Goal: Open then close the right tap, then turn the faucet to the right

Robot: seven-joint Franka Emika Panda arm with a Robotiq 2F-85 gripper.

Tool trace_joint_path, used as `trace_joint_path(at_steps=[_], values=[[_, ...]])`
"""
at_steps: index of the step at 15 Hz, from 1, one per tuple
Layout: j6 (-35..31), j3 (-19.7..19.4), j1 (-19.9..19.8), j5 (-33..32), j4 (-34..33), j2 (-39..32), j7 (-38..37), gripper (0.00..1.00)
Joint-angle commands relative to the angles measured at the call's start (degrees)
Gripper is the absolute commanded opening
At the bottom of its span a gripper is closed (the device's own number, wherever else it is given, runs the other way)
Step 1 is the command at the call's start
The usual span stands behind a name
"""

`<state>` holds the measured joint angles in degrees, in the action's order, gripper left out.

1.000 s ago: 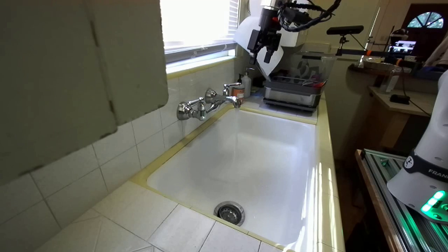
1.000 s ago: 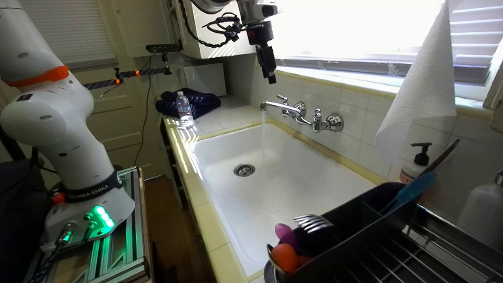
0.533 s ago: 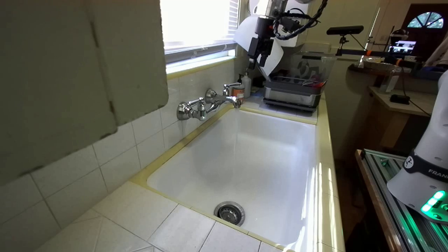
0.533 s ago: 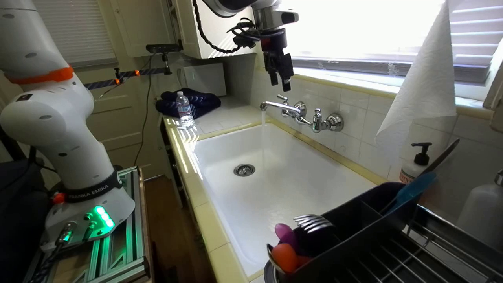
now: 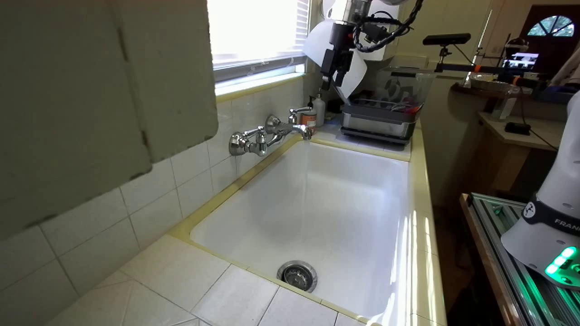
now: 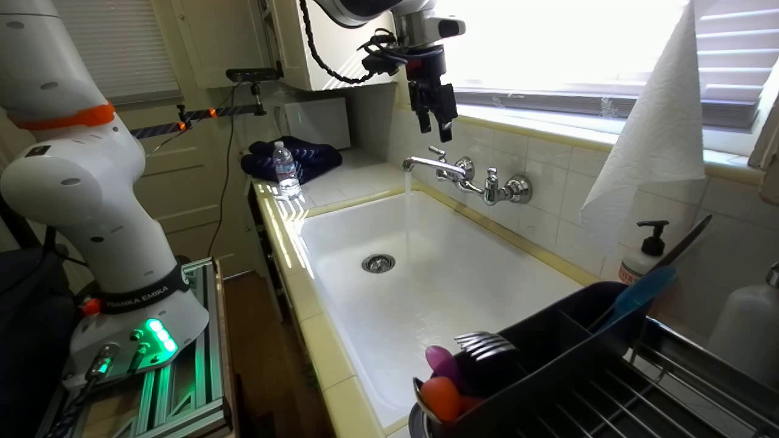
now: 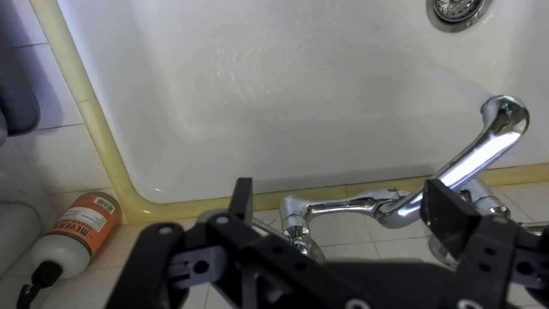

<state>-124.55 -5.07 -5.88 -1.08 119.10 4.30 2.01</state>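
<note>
The faucet is a chrome spout with water running from it into the sink. It is swung away from the right tap. The right tap is a small chrome handle on the end of the wall fixture nearer the soap bottles. In the wrist view the right tap lies beside one finger, which partly hides its lever. My gripper points down, open and empty, above the fixture. It appears apart from the chrome parts.
The twin handle is on the fixture's other end. The white sink lies below. An orange-labelled soap bottle and a dish rack stand beyond the right tap. A paper towel hangs near the window.
My gripper has turned about its vertical axis and moved toward the wall and slightly down. It has hardly moved in the last half second. Water still runs.
</note>
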Motion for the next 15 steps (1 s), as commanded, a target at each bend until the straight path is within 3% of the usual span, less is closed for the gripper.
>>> trace_joint_path(at_steps=[1,9,15], values=[[0.42,0.0,0.29,-3.91,0.5,0.14,3.48,1.0],[-0.73,-2.66,-0.51,4.58,-2.84,-4.84,24.83,1.0],[-3.71,-1.96,-1.01,10.96,-5.08,-9.83,34.73,1.0]])
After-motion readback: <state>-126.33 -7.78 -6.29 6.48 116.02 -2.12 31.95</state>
